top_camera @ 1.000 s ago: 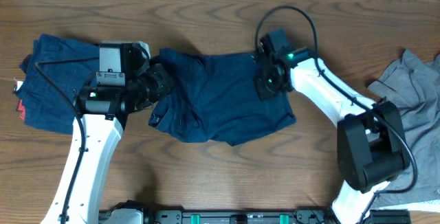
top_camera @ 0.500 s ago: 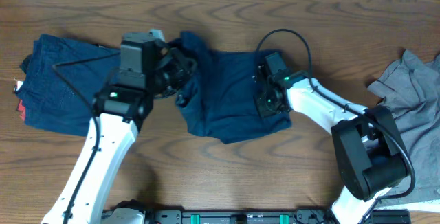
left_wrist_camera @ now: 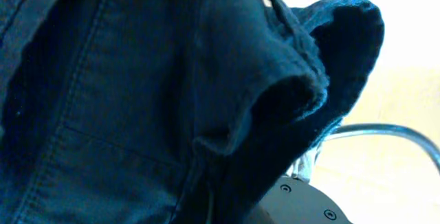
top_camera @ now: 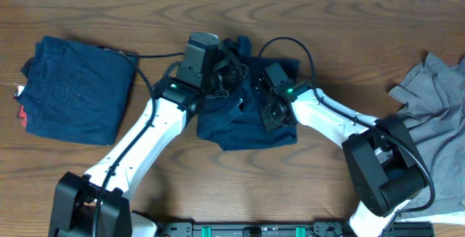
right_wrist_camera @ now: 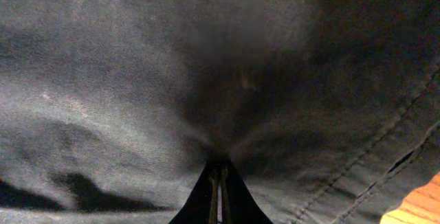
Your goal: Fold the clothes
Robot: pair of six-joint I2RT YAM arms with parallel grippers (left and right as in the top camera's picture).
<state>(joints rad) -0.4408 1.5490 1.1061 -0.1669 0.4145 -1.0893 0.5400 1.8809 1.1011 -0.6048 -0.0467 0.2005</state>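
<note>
left gripper (top_camera: 231, 71) is sitting over the upper left part of the navy shorts (top_camera: 247, 131) at the middle of the table (top_camera: 218, 11). dark cloth is bunching up around it and rising off the wood there. from the left wrist view the shorts (left_wrist_camera: 137, 100) are hanging right against the lens, seams and a folded hem filling the frame. the fingers are hiding behind the cloth, so i cannot tell whether they are clamping or parting. right gripper (top_camera: 267, 113) is pressing down on the same shorts just beside the left one, toward their right half. its arm is reaching in from the lower right. in the right wrist view its two dark fingertips (right_wrist_camera: 218, 183) are meeting in a narrow wedge, with only a thin slit showing between them. the fabric (right_wrist_camera: 206, 66) is puckering in toward that point, so this gripper is pinching the shorts. a strip of bare wood is showing at the lower right corner of that view. the lower part of the shorts is lying flat on the table below both grippers. a second pair of navy shorts (top_camera: 76, 91) is lying folded near the left edge, well apart from both grippers, with a red-and-white label (top_camera: 19, 111) peeking out at its left side. a grey garment (top_camera: 436, 121) is lying crumpled at the right edge of the table, touching neither arm's gripper.
</note>
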